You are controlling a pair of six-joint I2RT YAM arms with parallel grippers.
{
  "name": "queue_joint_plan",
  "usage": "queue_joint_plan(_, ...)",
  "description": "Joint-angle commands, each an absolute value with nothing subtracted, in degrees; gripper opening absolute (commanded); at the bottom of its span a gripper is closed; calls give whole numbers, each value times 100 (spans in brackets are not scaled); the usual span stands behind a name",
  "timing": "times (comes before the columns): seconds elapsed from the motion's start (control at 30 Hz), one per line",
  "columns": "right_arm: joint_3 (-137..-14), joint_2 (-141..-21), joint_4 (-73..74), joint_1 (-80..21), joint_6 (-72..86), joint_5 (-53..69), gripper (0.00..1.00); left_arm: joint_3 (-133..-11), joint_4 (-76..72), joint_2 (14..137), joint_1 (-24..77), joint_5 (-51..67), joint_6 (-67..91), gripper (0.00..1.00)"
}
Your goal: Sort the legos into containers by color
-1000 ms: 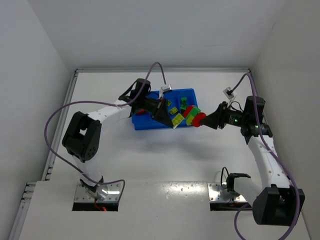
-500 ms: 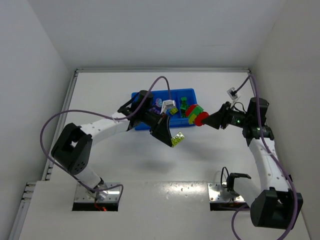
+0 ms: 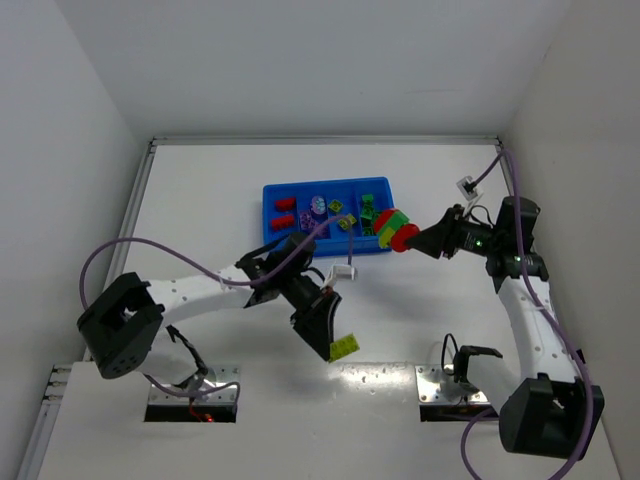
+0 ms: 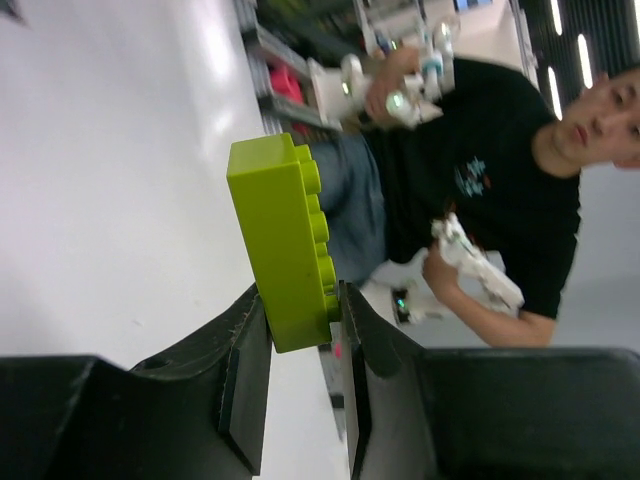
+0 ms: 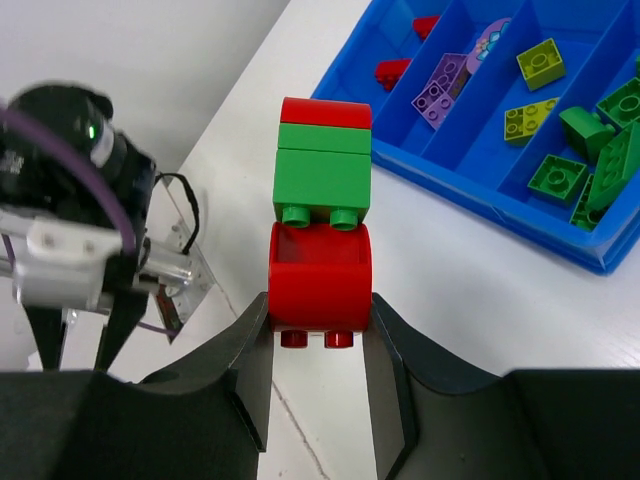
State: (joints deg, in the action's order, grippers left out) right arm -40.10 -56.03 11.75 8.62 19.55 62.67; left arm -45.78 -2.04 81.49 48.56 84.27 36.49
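Note:
The blue tray (image 3: pixel 272 190) lies at the far middle of the table, with red, purple, yellow-green and green legos in its compartments; it also shows in the right wrist view (image 5: pixel 470 200). My left gripper (image 3: pixel 335 348) is near the table's front edge, shut on a yellow-green brick (image 3: pixel 344 347), seen edge-on in the left wrist view (image 4: pixel 285 245). My right gripper (image 3: pixel 408 240) is beside the tray's right end, shut on a red and green cluster (image 3: pixel 391 229). In the right wrist view the jaws clamp its red bottom brick (image 5: pixel 320 275).
A white tag (image 3: pixel 349 270) on the purple cable hangs in front of the tray. The arms' base plates (image 3: pixel 195 388) sit at the near edge. White walls close the table on three sides.
My left gripper has carried the yellow-green brick away from the tray, toward the near edge of the table. The right gripper with its cluster has hardly moved.

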Motion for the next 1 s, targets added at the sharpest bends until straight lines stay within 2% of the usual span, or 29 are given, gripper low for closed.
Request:
queue_joint_plan(0.0,-3964,-5511,826,905,1969,6408,5,-4177,-334,7831,5272,9290,3577,14)
queue_joint_plan(0.3,-3964,-5511,826,905,1969,6354,5,-3867,-97,7629,6064,9290,3331,9)
queue_joint_plan(0.53,-3858,-5510,773,905,1969,6302,5,-3981,-44,7743,6064,9290,3226,4)
queue_joint_plan(0.63,-3920,-5511,773,905,1969,6302,5,-4384,9,7936,5995,9290,2964,0)
queue_joint_plan(0.77,-3920,-5458,773,967,1969,6302,5,-5429,420,8322,4977,8396,2841,0)
queue_joint_plan(0.83,-3920,-5458,773,967,1969,6302,5,-5965,886,8533,4416,7457,2454,0)
queue_joint_plan(0.97,-3990,-5458,844,1020,1969,6249,5,-6581,1570,8718,4009,5726,2103,0)
